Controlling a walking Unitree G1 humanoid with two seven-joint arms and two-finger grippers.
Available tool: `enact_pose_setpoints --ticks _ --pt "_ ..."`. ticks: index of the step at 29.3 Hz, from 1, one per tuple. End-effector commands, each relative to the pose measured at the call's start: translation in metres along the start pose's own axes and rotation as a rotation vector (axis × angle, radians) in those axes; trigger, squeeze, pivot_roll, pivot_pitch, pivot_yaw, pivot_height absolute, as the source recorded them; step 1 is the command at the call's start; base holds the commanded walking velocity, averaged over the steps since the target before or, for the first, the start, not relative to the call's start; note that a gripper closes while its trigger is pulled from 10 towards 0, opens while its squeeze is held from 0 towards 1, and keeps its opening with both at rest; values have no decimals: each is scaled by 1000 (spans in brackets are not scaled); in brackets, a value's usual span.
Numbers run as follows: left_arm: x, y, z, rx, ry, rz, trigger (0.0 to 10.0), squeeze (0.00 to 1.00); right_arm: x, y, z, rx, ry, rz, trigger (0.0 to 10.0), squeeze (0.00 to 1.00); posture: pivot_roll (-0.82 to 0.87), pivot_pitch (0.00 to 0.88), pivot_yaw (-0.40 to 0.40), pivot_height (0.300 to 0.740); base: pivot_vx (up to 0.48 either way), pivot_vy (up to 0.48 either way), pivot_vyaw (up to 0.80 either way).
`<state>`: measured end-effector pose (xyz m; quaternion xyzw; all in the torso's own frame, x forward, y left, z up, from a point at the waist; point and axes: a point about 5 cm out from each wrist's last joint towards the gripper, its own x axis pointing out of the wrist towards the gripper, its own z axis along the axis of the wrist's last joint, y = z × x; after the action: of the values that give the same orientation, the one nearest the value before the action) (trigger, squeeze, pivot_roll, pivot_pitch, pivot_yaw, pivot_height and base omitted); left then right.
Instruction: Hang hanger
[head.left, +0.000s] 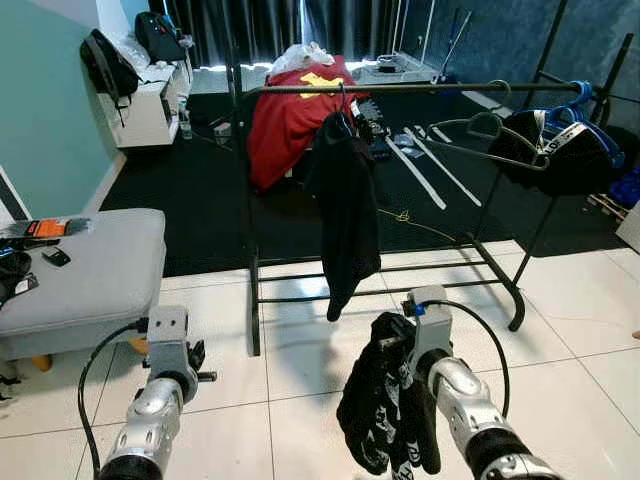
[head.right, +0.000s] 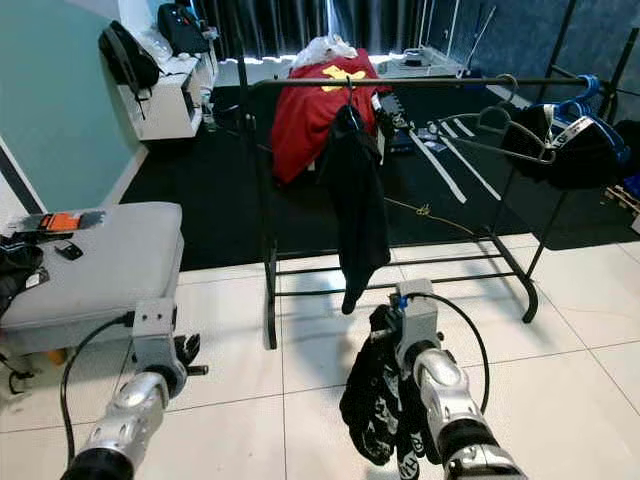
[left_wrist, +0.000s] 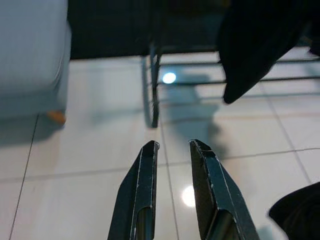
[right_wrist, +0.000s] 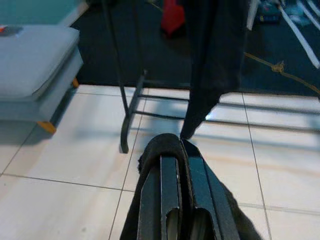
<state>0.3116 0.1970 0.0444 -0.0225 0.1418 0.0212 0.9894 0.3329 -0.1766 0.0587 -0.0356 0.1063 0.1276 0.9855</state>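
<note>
right gripper (right_wrist: 181, 150) clamped on black garment (head.left: 385, 410), low over floor, well short of rail (head.left: 400, 88) | left gripper (left_wrist: 172, 146) slightly apart, empty | risk: we snag hung shirt (head.left: 345, 210) lifting, cloth slips

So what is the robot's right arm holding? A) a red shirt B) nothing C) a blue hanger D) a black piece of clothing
D: the right end effector is shut on a black garment that hangs down from it above the white tile floor.
</note>
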Motion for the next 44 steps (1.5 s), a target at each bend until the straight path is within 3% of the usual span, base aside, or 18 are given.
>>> enact_pose_setpoints --ticks 1,2,5,6,9,12,15,17,21,23,25,26,29,33,38,41,42,44 --pt "3 -5 4 18 8 -53 10000 0 5 -2 18 -63 -64 33 10000 0 14 0 28 740 0 0 0" --pt "3 -5 4 18 8 -53 10000 0 5 -2 18 -63 -64 33 10000 0 14 0 28 740 0 0 0" --pt "12 -5 30 210 -65 -158 10000 0 6 -18 48 -218 -97 198 10000 0 6 0 29 740 0 0 0" --pt "12 -5 30 210 -65 -158 10000 0 6 -18 48 -218 -97 198 10000 0 6 0 29 740 0 0 0" --pt "9 2 46 285 -118 -284 10000 0 -5 -30 70 -313 -96 463 10000 0 -12 0 40 740 0 0 0" --pt "5 9 53 307 -138 -371 10000 0 -17 -40 86 -394 -82 641 10000 0 -36 0 39 740 0 0 0" --pt "3 11 54 300 -140 -392 10000 0 -21 -44 91 -403 -68 682 10000 0 -36 0 39 740 0 0 0" --pt "-4 14 50 265 -122 -481 10000 0 -29 -54 109 -417 -77 776 10000 0 -50 10 40 740 0 0 0" --pt "-8 9 49 235 -122 -562 10000 0 -29 -58 126 -481 -84 787 10000 0 -58 20 37 740 0 0 0" --pt "-16 -2 50 264 -139 -683 10000 0 -28 -61 148 -509 -124 786 10000 0 -60 25 32 740 0 0 0" --pt "-16 -2 50 264 -139 -683 10000 0 -28 -61 148 -509 -124 786 10000 0 -60 25 32 740 0 0 0" --pt "-19 -7 50 322 -140 -734 10000 0 -26 -60 160 -500 -157 783 10000 0 -58 29 26 740 0 0 0" --pt "-23 -14 49 354 -139 -790 10000 0 -24 -58 173 -491 -200 780 10000 0 -56 31 19 740 0 0 0" --pt "-28 -37 60 284 -201 -859 10000 0 -12 -43 208 -474 -318 707 10000 0 -49 46 6 740 0 0 0" --pt "-23 -41 63 154 -237 -824 10000 0 -5 -35 224 -435 -331 654 10000 0 -56 47 4 740 0 0 0" --pt "-22 -41 63 124 -237 -818 10000 0 -4 -34 226 -426 -335 654 10000 0 -57 45 6 740 0 0 0" --pt "-21 -42 63 90 -241 -811 10000 1000 -3 -34 228 -432 -333 647 10000 0 -60 50 11 740 0 0 0" --pt "-21 -42 63 90 -241 -811 10000 1000 -3 -34 228 -432 -333 647 10000 0 -60 50 11 740 0 0 0"
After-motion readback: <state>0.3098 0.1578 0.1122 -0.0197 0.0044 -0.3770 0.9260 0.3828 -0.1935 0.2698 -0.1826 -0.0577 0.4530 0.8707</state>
